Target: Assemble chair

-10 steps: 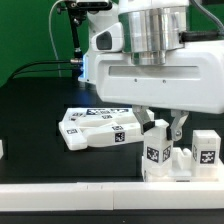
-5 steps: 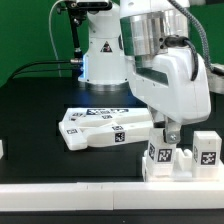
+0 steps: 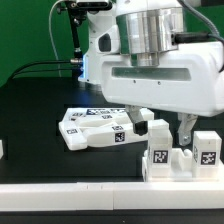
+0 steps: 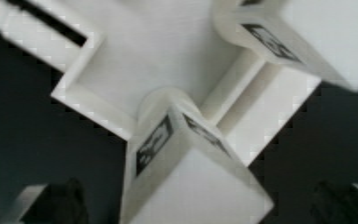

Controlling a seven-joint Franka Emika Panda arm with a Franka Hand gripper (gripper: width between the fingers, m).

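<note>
One tagged chair block (image 3: 158, 158) stands just beneath the spread gripper (image 3: 168, 130).

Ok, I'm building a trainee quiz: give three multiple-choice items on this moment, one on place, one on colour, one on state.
1. Where do the flat panels lie from the gripper?
A. the exterior view's left
B. the exterior view's right
C. between its fingers
2. What colour is the table?
A. black
B. red
C. yellow
3. The gripper is:
A. shut on a panel
B. open
C. out of view
Key: 1 A, they sit to its left; 2 A, its bare surface is black; 3 B, the fingers stand apart.
</note>
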